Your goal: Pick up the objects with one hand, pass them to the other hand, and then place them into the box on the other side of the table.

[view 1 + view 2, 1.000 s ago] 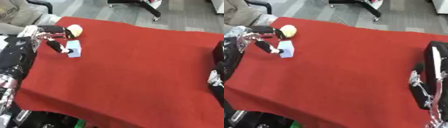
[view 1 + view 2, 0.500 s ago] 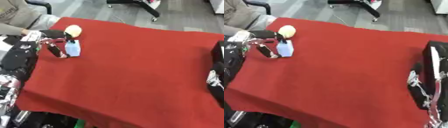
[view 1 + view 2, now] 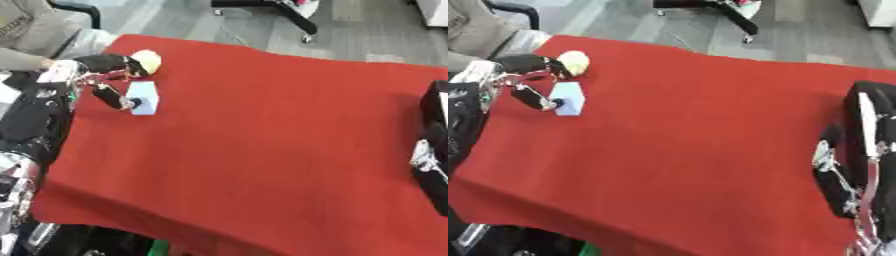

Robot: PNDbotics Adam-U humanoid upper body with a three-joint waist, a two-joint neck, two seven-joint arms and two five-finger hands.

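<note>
**Left hand at the pale blue block**

The left hand (image 3: 92, 82) reaches in from the left edge of the red table (image 3: 280, 130). Its fingers are spread apart; one dark finger touches the pale blue block (image 3: 143, 98), another lies against the yellow ball (image 3: 146, 61). Both things sit near the far left corner. The right hand (image 3: 842, 175) hangs at the right edge; I cannot tell how its fingers stand.

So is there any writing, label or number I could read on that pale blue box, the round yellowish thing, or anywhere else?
None can be read.
Pale blue box: plain faces, no print showing.
Round yellowish thing: no marks visible.
Grey garment at the far left corner: a few dark letters, too blurred to read.
Red tablecloth: plain.
</note>
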